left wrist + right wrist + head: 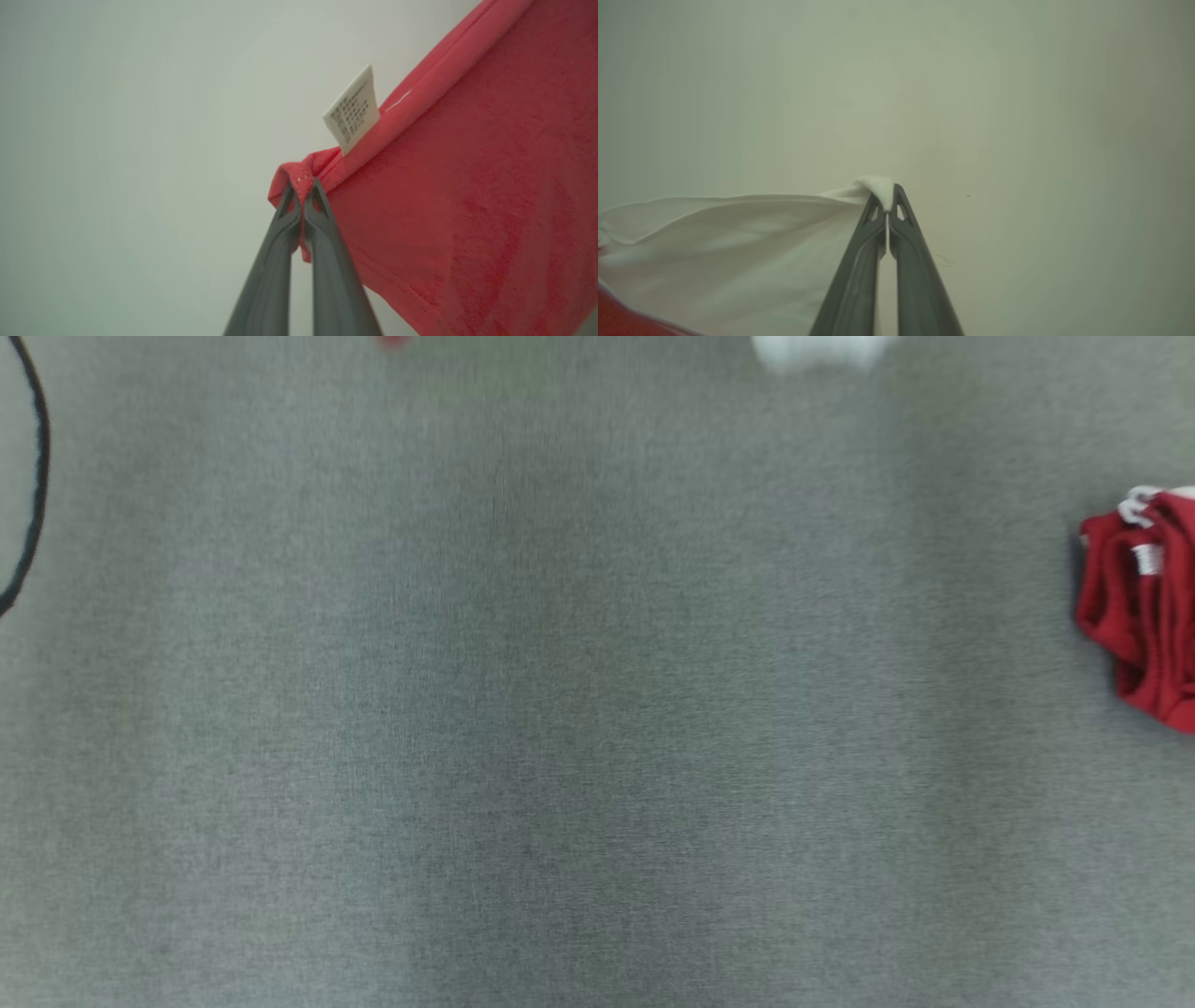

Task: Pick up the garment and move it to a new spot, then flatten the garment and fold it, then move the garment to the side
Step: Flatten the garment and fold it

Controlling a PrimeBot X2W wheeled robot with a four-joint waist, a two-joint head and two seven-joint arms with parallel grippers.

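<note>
The garment is red (467, 196) on one side and white (714, 247) on the other. In the left wrist view my left gripper (303, 184) is shut on a bunched red corner, just below a white printed label (353, 112). The red cloth hangs away to the right of the fingers. My right gripper (887, 191) is shut on a white corner, and the white cloth stretches off to the left with a strip of red at the bottom left. At the head view's top edge I see a blurred white patch (822, 350) and a small red speck (394, 342).
A grey fabric-covered surface (560, 709) spreads across the head view. A crumpled red pile with white tags (1144, 607) lies at its right edge. A black cable (37, 476) curves along the left edge.
</note>
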